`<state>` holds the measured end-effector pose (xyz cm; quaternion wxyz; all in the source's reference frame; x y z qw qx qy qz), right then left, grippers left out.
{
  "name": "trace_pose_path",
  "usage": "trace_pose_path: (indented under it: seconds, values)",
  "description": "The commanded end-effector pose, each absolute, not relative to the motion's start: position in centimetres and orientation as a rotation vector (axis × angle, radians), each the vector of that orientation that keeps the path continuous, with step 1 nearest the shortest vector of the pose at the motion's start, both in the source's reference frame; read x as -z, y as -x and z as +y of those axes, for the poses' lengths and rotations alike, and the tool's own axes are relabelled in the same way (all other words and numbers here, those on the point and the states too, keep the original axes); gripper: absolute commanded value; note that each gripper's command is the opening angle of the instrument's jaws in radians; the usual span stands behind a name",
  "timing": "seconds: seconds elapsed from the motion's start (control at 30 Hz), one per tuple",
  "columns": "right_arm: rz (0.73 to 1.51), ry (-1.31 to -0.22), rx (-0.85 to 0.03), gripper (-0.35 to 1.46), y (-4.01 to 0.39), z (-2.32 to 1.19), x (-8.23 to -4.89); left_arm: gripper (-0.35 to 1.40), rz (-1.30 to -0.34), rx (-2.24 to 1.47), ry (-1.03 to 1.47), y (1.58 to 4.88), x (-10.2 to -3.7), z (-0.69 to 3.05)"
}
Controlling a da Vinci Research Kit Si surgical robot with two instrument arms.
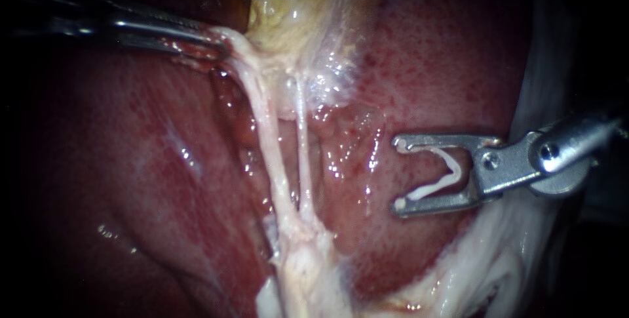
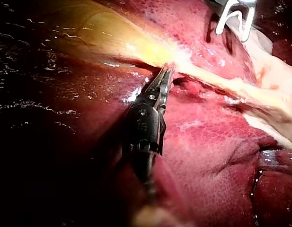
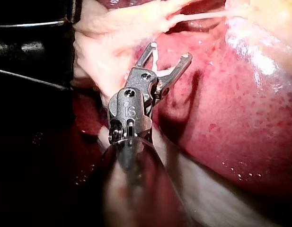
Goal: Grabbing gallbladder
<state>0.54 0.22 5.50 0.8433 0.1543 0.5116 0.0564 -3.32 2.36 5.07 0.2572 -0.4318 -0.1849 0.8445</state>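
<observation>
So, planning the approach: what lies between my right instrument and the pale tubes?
Only bare wet liver, from right instrument to tubes, in the endoscope view.

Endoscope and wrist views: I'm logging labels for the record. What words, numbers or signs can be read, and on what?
Left instrument: small stamped mark on its wrist, too blurred to read.
Right instrument: likewise.
No text on the gallbladder, liver or clip.
</observation>
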Motion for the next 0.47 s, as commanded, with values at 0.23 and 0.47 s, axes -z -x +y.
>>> trace_pose_path:
  seconds: [0.23,0.47]
  values:
    - [1.08,-0.326,-0.119,0.48,-0.55,0.22,-5.5,-0.35,-0.487,-2.286,1.17,3.26,-5.09,2.37]
    - [1.08,-0.326,-0.119,0.48,-0.55,0.23,-5.5,-0.35,-0.484,-2.285,1.167,3.27,-5.09,2.37]
